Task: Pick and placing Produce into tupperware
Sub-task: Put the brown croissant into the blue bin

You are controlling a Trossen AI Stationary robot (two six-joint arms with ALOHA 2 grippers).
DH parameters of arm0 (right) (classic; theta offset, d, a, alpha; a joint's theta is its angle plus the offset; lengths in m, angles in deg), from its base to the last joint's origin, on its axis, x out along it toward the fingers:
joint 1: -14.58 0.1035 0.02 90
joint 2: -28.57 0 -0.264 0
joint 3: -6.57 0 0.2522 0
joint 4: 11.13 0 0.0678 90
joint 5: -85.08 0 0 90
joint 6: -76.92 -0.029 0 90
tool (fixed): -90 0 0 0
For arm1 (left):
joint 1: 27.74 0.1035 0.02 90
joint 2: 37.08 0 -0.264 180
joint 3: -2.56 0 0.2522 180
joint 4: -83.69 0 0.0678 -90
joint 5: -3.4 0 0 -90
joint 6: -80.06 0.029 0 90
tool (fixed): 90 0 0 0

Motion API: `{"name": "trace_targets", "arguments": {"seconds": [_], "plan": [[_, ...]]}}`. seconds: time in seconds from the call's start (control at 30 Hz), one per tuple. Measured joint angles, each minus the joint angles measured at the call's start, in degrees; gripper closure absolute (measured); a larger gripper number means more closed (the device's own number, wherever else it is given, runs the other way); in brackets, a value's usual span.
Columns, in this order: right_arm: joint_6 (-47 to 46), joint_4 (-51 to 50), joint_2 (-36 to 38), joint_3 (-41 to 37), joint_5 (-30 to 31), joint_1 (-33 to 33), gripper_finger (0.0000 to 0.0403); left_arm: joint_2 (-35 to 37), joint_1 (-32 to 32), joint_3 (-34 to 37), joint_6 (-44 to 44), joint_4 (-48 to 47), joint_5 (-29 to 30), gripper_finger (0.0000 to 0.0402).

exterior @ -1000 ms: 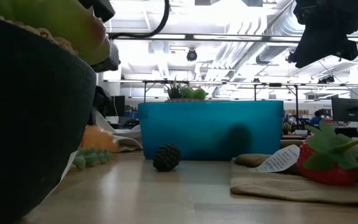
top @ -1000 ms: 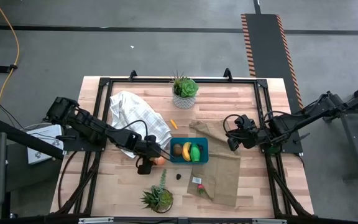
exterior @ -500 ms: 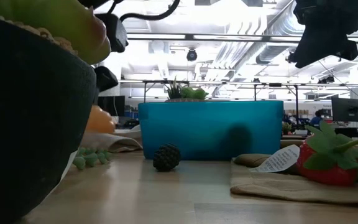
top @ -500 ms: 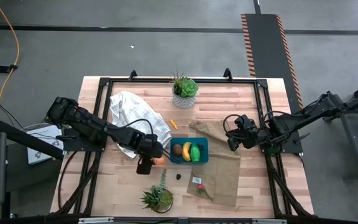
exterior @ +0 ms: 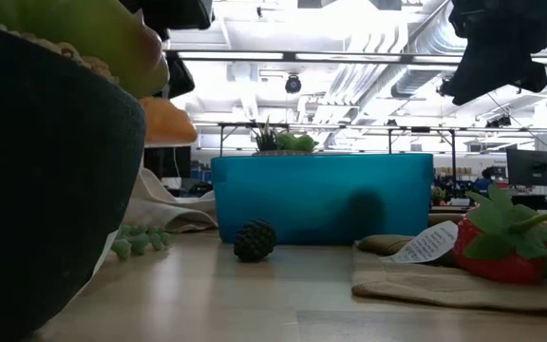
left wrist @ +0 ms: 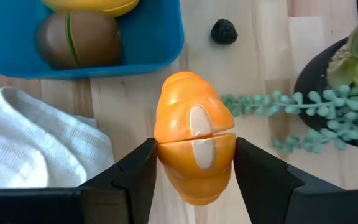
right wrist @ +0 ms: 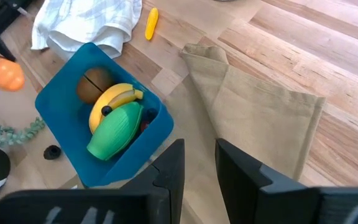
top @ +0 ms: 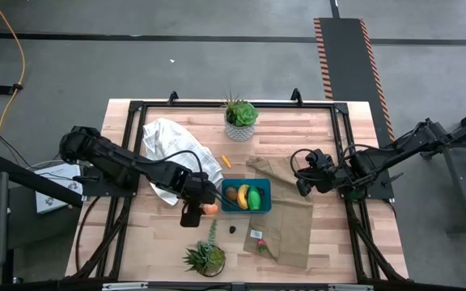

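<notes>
left gripper (left wrist: 194, 163) jaws clamp an orange piece (left wrist: 193, 143) above the counter (top: 160, 234), just beside the tupperware (top: 264, 195); right gripper (right wrist: 197, 163) jaws narrow, holding nothing.

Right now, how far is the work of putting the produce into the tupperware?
Done: the tupperware holds a banana, a green piece and a brown piece. In hand: the left gripper holds an orange piece lifted above the table beside the container. Left: a small orange piece, a dark berry and a strawberry lie outside. The right gripper waits above the tan cloth.
</notes>
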Motion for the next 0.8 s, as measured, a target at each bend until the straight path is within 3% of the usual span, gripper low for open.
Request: {"name": "trace_targets", "arguments": {"seconds": [0.33, 0.8], "plan": [[1.48, -0.17, 0.0, 0.0, 0.0, 0.0, 0.0322, 0.0, 0.04, -10.77, -0.59, -14.51, -0.08, 0.0218], [1.53, -0.13, 0.0, 0.0, -0.02, -0.01, 0.0322, 0.0, 2.46, -24.55, -1.22, -26.05, 0.38, 0.0218]]}}
